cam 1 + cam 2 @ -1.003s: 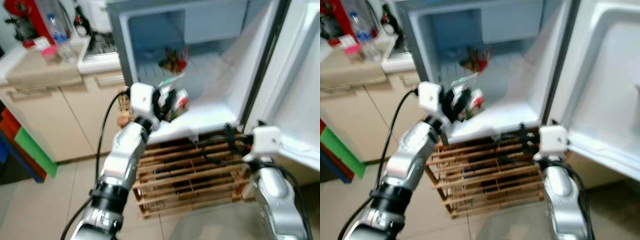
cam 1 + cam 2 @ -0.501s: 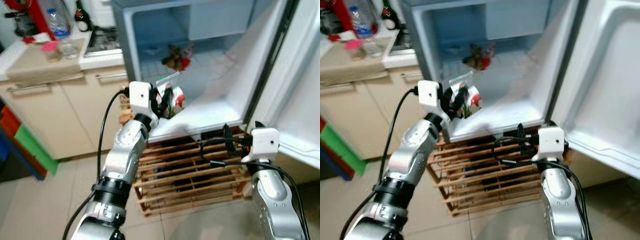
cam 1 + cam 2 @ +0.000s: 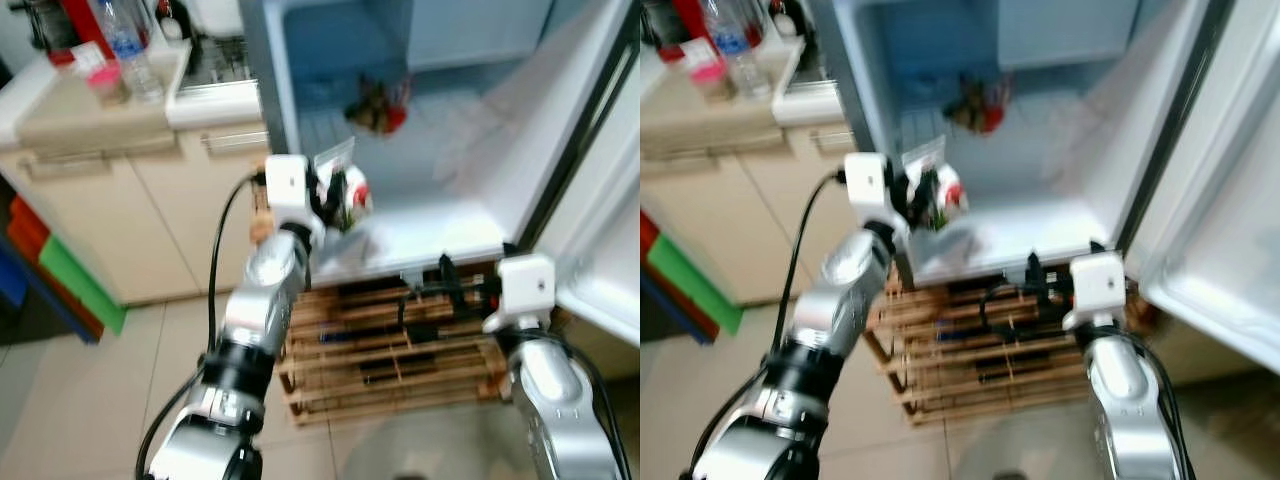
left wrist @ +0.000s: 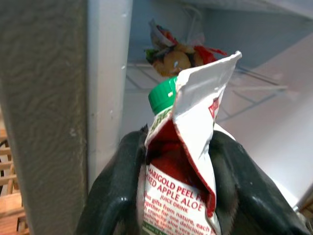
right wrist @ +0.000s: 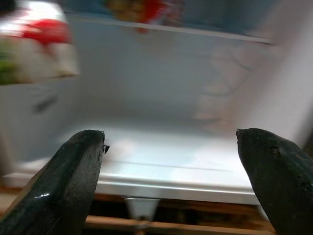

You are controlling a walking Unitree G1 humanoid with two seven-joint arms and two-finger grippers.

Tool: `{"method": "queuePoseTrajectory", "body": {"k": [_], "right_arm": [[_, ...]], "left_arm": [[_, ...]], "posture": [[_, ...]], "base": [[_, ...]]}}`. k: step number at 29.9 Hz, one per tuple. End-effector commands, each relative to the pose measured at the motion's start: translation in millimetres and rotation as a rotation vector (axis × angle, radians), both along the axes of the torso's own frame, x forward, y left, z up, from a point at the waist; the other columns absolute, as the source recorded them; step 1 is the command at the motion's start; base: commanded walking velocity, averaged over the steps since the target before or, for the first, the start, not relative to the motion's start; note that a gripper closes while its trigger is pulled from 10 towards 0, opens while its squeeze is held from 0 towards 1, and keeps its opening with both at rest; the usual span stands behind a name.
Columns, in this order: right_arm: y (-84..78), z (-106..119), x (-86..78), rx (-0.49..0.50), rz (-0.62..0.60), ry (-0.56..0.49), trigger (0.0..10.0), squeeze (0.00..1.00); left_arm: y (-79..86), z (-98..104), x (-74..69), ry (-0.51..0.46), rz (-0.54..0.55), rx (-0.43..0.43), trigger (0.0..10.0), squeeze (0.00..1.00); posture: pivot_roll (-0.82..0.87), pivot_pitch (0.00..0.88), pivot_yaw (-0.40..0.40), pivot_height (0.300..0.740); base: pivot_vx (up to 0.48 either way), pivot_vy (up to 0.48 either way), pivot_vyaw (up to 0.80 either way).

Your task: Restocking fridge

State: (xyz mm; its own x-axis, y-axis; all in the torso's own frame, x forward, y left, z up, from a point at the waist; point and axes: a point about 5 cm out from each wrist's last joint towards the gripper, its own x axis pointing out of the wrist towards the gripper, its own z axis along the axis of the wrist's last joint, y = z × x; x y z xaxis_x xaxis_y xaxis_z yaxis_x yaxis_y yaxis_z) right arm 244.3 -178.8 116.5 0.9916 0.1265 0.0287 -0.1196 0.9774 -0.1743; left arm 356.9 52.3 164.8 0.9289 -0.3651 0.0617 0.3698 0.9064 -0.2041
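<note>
Ahead of you the fridge (image 3: pixel 480 190) stands open, its door (image 3: pixel 610 200) swung out to the right. It sits on a wooden rack (image 3: pixel 400 350) on the floor. A bag of food (image 3: pixel 378 108) lies on the wire shelf (image 3: pixel 330 130) at the back. Your left claw (image 3: pixel 335 195) holds a juice carton (image 3: pixel 348 190) at the fridge's left front edge. Your right claw (image 3: pixel 445 290) is before the rack, below the fridge floor. To the left, a surface (image 3: pixel 90 110) carries a bottle (image 3: pixel 125 45).

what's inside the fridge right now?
On the back wire shelf of the fridge lies one clear bag of brown and red food. The left tool holds a juice carton at the opening.
</note>
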Motion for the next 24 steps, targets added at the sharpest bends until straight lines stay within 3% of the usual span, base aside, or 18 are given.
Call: {"method": "queuePoseTrajectory", "body": {"k": [1,3,6,9,11,12,13,14,16,18,19,24], "right_arm": [[-2.0,0,-4.6,0.005,0.002,0.017,10.0,0.00],[-6.9,-1,-14.1,-0.010,-0.007,0.038,10.0,0.00],[-8.5,0,-19.0,-0.012,-0.016,0.041,10.0,0.00],[-6.4,7,-30.9,-0.009,-0.017,0.040,10.0,0.00],[-4.9,8,-35.6,-0.008,-0.013,0.039,10.0,0.00],[-1.5,13,-41.3,0.000,0.006,0.035,10.0,0.00],[4.4,21,-55.4,0.008,0.044,0.038,10.0,0.00],[4.4,21,-55.4,0.008,0.044,0.038,10.0,0.00],[5.3,27,-74.7,0.006,0.052,0.063,10.0,0.00],[4.9,28,-81.0,0.007,0.047,0.070,10.0,0.00],[3.0,28,-91.8,0.008,0.024,0.101,10.0,0.00],[3.6,29,-114.8,0.007,-0.013,0.161,10.0,0.00]], "left_arm": [[9.3,-4,6.9,0.020,0.040,0.030,10.0,0.00],[-4.9,-6,15.7,0.069,0.055,0.048,10.0,0.00],[-11.5,-6,16.9,0.076,0.068,0.048,10.0,0.00],[-37.7,-1,18.3,0.093,0.047,0.021,10.0,0.00],[-40.4,0,17.8,0.088,0.043,0.013,10.0,0.00],[-39.4,1,19.7,0.081,0.062,0.006,10.0,0.00],[-28.0,5,25.2,0.046,0.134,0.026,10.0,0.00],[-28.0,5,25.2,0.046,0.134,0.026,10.0,0.00],[1.6,9,34.5,0.015,0.262,0.054,10.0,0.00],[7.6,9,35.7,0.007,0.289,0.059,10.0,0.00],[23.0,11,40.4,0.006,0.339,0.072,10.0,0.00],[28.4,17,44.9,0.010,0.344,0.035,10.0,0.00]], "posture": [[-0.21,0.033,0.064,0.740],[-0.23,0.062,0.065,0.740],[-0.24,0.075,0.070,0.740],[-0.28,0.127,0.082,0.740],[-0.30,0.142,0.088,0.740],[-0.33,0.164,0.100,0.740],[-0.36,0.191,0.111,0.740],[-0.36,0.191,0.111,0.740],[-0.40,0.239,0.117,0.740],[-0.41,0.247,0.118,0.740],[-0.42,0.269,0.121,0.740],[-0.46,0.327,0.130,0.740]], "base": [[0.000,0.000,0.00],[0.000,0.000,0.00],[0.000,0.000,0.00],[0.000,0.000,0.00],[0.000,0.000,0.00],[0.000,0.000,0.00],[0.000,0.000,0.00],[0.000,0.000,0.00],[0.000,0.000,0.00],[0.000,0.000,0.00],[0.000,0.000,0.00],[0.000,0.000,0.00]]}}
